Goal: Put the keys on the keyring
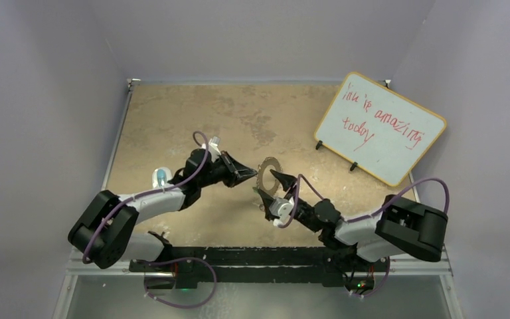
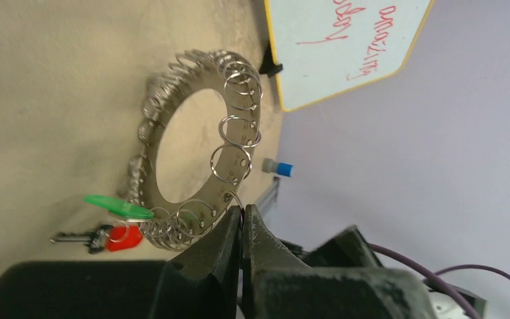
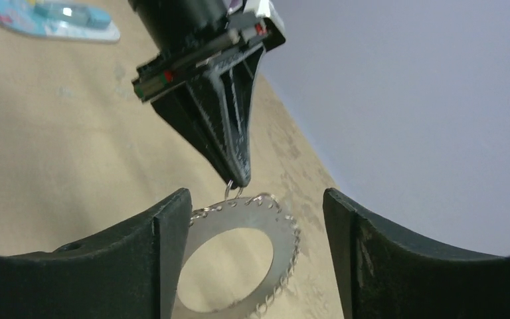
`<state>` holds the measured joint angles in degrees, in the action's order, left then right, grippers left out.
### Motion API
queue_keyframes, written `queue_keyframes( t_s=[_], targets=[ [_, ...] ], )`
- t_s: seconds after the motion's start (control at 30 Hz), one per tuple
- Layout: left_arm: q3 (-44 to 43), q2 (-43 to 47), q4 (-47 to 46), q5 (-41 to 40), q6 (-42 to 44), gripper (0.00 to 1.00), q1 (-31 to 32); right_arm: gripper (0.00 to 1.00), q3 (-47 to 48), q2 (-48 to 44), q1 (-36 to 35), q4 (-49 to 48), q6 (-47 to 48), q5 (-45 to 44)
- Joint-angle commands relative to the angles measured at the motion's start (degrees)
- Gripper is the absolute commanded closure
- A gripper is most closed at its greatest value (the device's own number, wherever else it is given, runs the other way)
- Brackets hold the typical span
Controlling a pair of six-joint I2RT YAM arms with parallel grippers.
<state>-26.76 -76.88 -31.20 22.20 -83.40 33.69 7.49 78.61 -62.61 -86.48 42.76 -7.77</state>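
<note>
Here, the left pincer point(image 2: 242, 209) is pressed together on the looped rim of the keyring point(image 2: 206, 203); it holds the ring on edge, off the desk point(image 1: 172, 119), over the middle and a little toward the right edge; the right pincer point(image 3: 255, 199) is spread wide, one finger on either side of the ring, gripping nothing; the green-headed key point(image 2: 118, 206) and the red-headed key point(image 2: 123, 238) sit at the ring's rim, a little way round from the pinch; whether they hang from it I cannot tell; a whiteboard point(image 1: 378, 126) stands near the far right corner.
</note>
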Motion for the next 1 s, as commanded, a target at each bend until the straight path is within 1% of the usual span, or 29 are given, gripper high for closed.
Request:
queue_keyframes(
  t_s=[0.0, 0.1, 0.2, 0.33, 0.5, 0.53, 0.57, 0.7, 0.83, 0.97],
  targets=[
    [-8.27, 2.08, 11.08, -1.19, 20.35, 1.0, -2.15, 0.23, 3.68, -4.49, 1.34, -5.75, -5.0, 2.11],
    [-13.3, 2.01, 18.51, -1.21, 32.2, 1.0, -2.23, 0.2, 6.51, -8.77, 4.24, 4.78, -8.48, 9.06],
    [-16.8, 2.28, 23.96, -0.91, 41.89, 1.0, -2.27, 0.18, 9.58, -11.93, 7.55, 11.5, -12.32, 14.49],
    [-18.49, 3.36, 25.89, 1.53, 51.16, 1.0, -2.23, 0.16, 12.24, -14.15, 11.28, 17.57, -15.18, 20.25],
    [-18.22, 6.94, 28.39, 2.94, 64.74, 1.0, -2.14, 0.15, 14.5, -15.77, 15.49, 23.57, -20.84, 22.89],
    [-17.51, 7.96, 28.05, 3.12, 66.77, 1.0, -2.16, 0.1, 14.79, -15.97, 16.27, 24.3, -21.82, 23.57],
    [-16.01, 9.08, 26.63, 3.53, 68.14, 1.0, -2.14, 0.02, 14.83, -16.02, 16.89, 24.82, -23.14, 24.72],
    [-10.96, 13.27, 21.14, 4.87, 73.06, 1.0, -2.07, 0.01, 14.61, -15.46, 18.16, 26.56, -22.17, 29.69],
    [-6.09, 16.65, 14.79, 6.03, 76.14, 1.0, -2.11, 0.01, 17.22, -13.31, 19.09, 31.77, -20.76, 35.75],
    [-1.57, 18.47, 9.65, 7.71, 79.43, 1.0, -1.99, 0.03, 19.44, -11.08, 20.5, 33.13, -20.79, 42.28]
  ],
)
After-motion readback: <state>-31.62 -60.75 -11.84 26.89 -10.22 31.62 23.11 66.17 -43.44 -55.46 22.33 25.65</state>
